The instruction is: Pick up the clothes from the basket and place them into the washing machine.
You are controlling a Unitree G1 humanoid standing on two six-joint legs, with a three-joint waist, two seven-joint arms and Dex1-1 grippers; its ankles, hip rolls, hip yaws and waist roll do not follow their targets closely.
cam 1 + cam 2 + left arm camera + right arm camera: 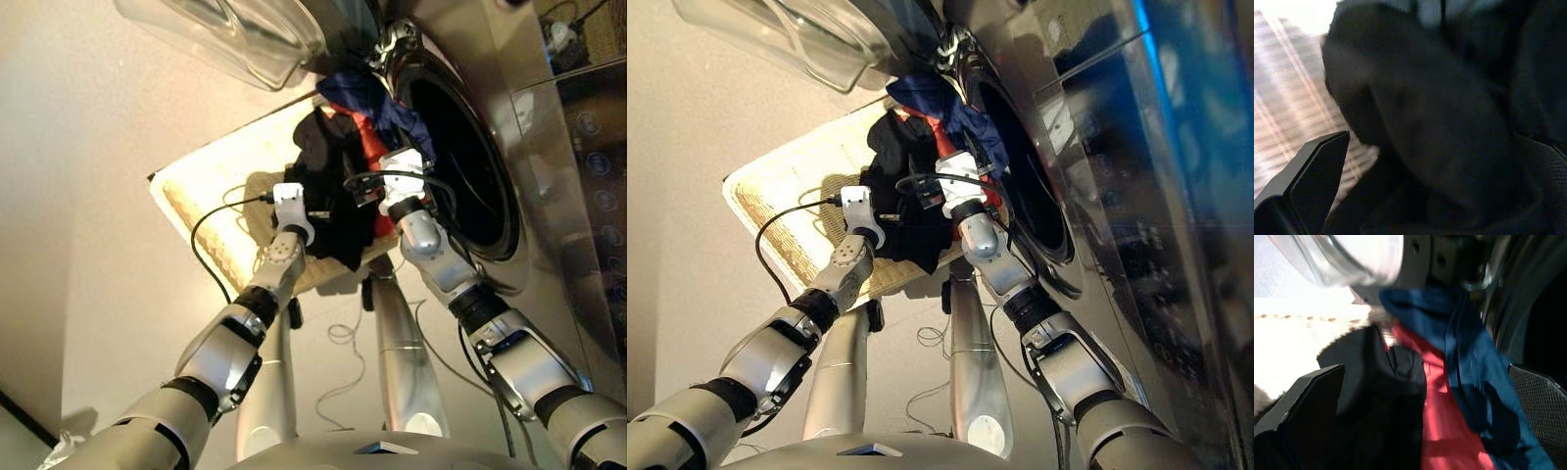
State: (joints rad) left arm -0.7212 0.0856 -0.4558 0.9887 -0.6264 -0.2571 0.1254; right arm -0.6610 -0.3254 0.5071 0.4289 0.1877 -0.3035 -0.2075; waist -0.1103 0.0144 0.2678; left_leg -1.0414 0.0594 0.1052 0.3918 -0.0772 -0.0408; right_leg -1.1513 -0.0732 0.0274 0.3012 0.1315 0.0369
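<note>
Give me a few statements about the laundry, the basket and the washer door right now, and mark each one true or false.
1. The washing machine has its glass door swung open. True.
2. The navy blue garment lies flat in the middle of the basket. False: it hangs at the porthole rim, above the basket's edge.
3. The orange-red garment sits between the navy one and the black garment. True.
4. The basket is heaped full of clothes. False: most of its woven floor is bare.
5. The left gripper is at the black garment. True.
</note>
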